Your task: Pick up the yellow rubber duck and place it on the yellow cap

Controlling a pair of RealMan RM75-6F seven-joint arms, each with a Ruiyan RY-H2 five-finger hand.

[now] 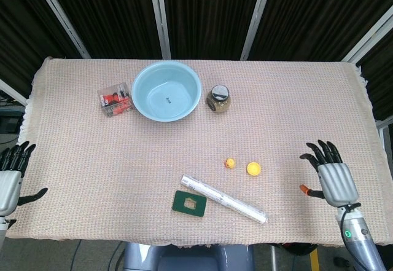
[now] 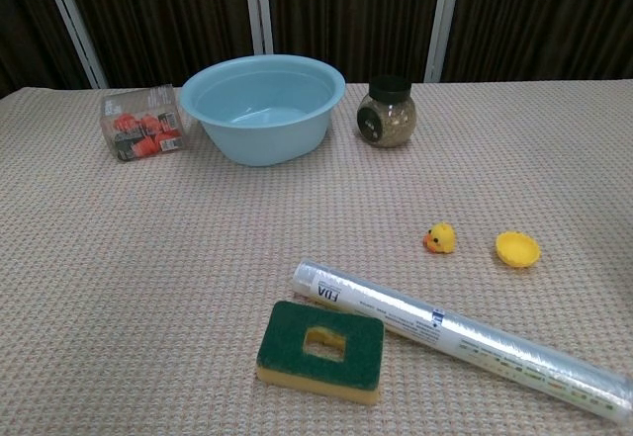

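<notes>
My right hand (image 1: 332,176) is over the right side of the table with its woven beige cloth (image 1: 295,111). Its fingers are spread apart and it holds nothing. My left hand (image 1: 9,179) is at the left edge of the table, just off the cloth. Its fingers are apart too, and it holds nothing. Only the head view shows my hands.

The little yellow rubber duck (image 1: 229,163) sits on the cloth in front of me, a bit to the right of the middle. Its orange beak points left in the chest view. The small round yellow cap (image 1: 253,168) lies just beside the duck, on its right. They do not touch. My right hand is well apart from both of them.

Near the duck, closer to me, lies a long clear plastic tube with a white label (image 2: 455,337). Next to its left end is a green and yellow sponge with a hole in the middle (image 2: 320,349).

At the far side sits a big light blue plastic bowl (image 2: 263,106). On its left is a small clear box with red things inside (image 2: 141,134). On its right stands a glass jar with a dark lid (image 2: 387,113).
</notes>
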